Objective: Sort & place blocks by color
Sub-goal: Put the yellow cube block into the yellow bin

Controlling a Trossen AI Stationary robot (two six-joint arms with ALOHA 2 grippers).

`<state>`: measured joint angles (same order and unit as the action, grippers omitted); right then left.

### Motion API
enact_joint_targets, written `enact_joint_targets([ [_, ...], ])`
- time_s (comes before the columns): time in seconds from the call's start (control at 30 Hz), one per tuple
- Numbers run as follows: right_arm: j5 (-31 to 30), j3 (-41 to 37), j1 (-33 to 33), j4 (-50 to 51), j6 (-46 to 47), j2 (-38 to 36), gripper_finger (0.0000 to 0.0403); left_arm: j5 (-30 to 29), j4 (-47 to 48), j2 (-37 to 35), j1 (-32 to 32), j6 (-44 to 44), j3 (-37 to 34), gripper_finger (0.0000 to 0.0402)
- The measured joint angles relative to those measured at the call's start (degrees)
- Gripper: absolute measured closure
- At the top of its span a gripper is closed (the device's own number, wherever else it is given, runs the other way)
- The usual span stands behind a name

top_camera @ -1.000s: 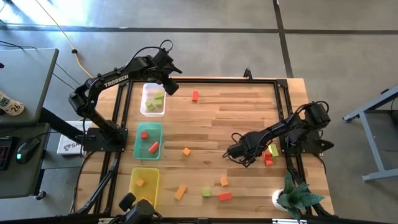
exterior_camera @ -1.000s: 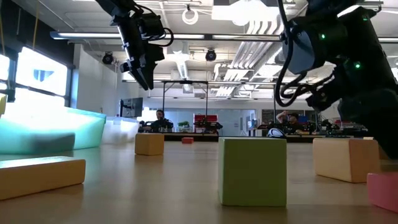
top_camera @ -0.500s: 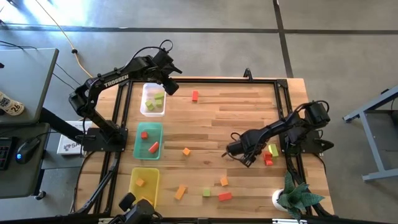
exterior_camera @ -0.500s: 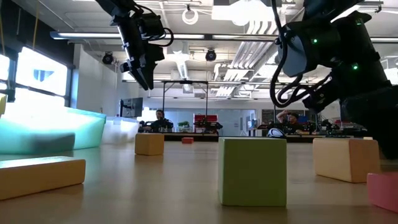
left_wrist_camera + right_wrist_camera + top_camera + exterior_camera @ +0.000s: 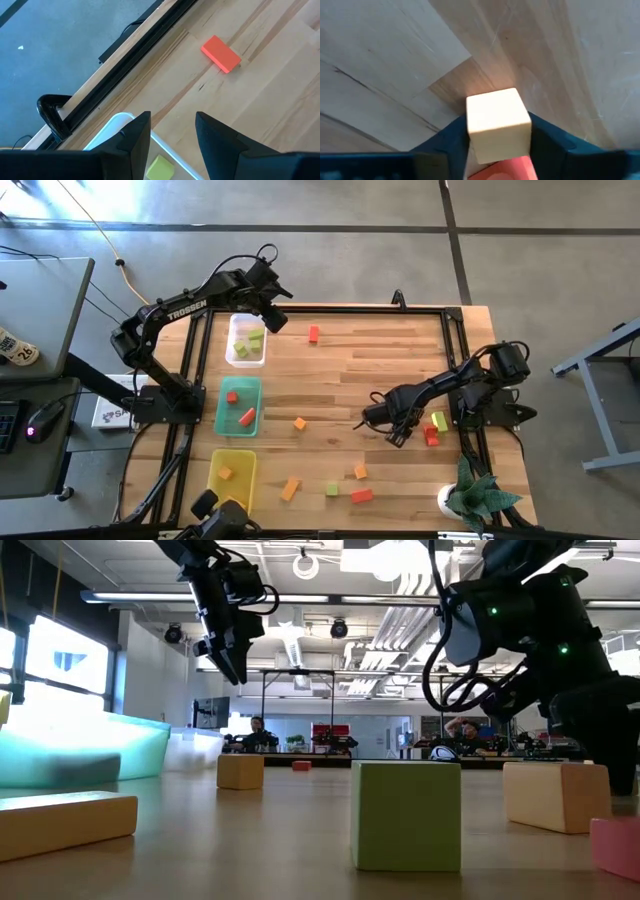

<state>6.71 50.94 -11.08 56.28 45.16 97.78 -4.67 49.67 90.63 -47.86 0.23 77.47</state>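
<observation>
My right gripper [image 5: 372, 420] hangs over the table's right middle, closing on a small block [image 5: 497, 127] that looks pale cream in the right wrist view. My left gripper [image 5: 275, 318] is open and holds nothing. It is raised over the far right corner of the clear tray [image 5: 246, 352], which holds yellow-green blocks [image 5: 248, 339]. Red blocks [image 5: 240, 408] lie in the green tray [image 5: 222, 420]. Two orange blocks lie in the yellow tray [image 5: 240, 490]. Loose blocks rest flat on the wood, among them red [image 5: 313, 333], orange [image 5: 299, 423] and yellow-green [image 5: 439, 421]. My right gripper is about to pinch the pale block by two opposite side faces [image 5: 470, 131], one finger on each. The fingers slant down from the table's right side. The block still rests on the wood. A red-pink shape [image 5: 505, 170] shows behind it between the fingers; I cannot tell what it is.
More blocks lie near the front edge: orange [image 5: 360, 471], an orange bar [image 5: 290, 489], green [image 5: 331, 489] and a red bar [image 5: 361, 496]. A red block [image 5: 432, 437] lies by the right rail. A potted plant [image 5: 475, 495] stands at the near right corner. The table's middle is bare wood.
My right gripper, closing on the block, has drifted a little toward the table's left and far edge. In the low view its arm shifts leftward.
</observation>
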Motion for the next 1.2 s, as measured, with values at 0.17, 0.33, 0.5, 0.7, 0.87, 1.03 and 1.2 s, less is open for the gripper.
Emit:
enact_joint_targets([
  [0.17, 2.7, 0.0, 0.6, -0.8, 1.8, 0.0, 0.0292, 0.0, 0.0, 0.0, 0.0, 0.0, 0.0, 0.0259],
  [0.33, 4.3, 1.0, 1.8, -1.8, 3.9, 0.1, 0.0292, 0.0, 0.0, 0.0, 0.0, 0.0, 0.0, 0.0259],
  [0.5, 2.2, 6.7, 3.9, -2.3, 3.9, 0.1, 0.0292, 4.6, 0.3, 0.0, 0.0, 0.0, 0.0, 0.0259],
  [0.7, -4.3, 15.2, 7.5, -5.1, 2.3, 0.1, 0.0292, 13.0, 1.9, 0.0, 0.0, 0.0, 0.0, 0.0259],
  [0.87, -7.2, 21.2, 11.0, -8.1, -2.8, 0.0, 0.0292, 17.6, 2.0, 0.0, 0.7, 3.6, 0.0, 0.0259],
  [1.03, -8.5, 26.8, 14.7, -8.8, -9.2, 0.0, 0.0292, 22.8, 1.4, 0.0, 1.2, 4.9, 0.0, 0.0259],
  [1.2, -7.6, 31.4, 18.3, -9.0, -15.2, 0.0, 0.0292, 27.4, 0.2, 0.0, 2.0, 4.9, 0.0, 0.0259],
])
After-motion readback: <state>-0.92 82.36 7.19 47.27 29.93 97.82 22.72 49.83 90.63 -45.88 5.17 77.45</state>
